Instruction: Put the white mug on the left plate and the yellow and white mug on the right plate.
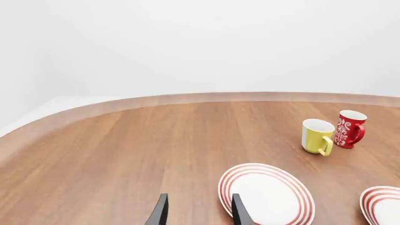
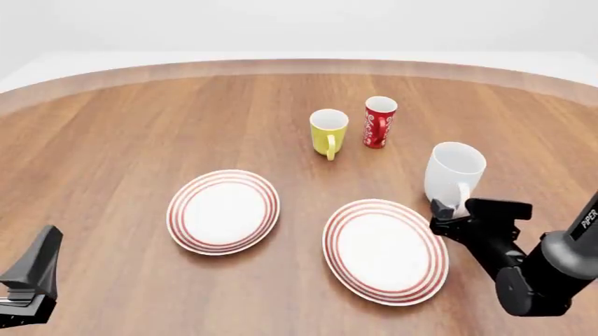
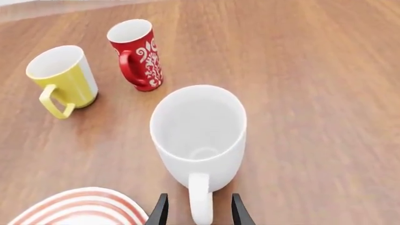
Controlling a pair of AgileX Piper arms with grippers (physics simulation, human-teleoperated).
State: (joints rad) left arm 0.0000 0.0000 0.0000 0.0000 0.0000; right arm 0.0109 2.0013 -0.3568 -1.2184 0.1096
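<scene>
The white mug [image 2: 455,168] stands upright on the table just beyond the right plate [image 2: 385,250], its handle toward me. My right gripper [image 2: 450,215] is open, with the mug's handle between its fingers; in the right wrist view [image 3: 198,212] both fingers stand a little apart from the handle of the white mug [image 3: 198,136]. The yellow and white mug [image 2: 328,131] stands farther back, near the middle. The left plate [image 2: 224,210] lies bare. My left gripper [image 2: 42,255] is open and empty at the near left, also seen in its own wrist view [image 1: 198,213].
A slim red cup with white markings [image 2: 379,122] stands right beside the yellow mug. Both plates [image 1: 269,194] [image 1: 382,206] show in the left wrist view. The table's curved far edge [image 2: 299,64] runs across the back.
</scene>
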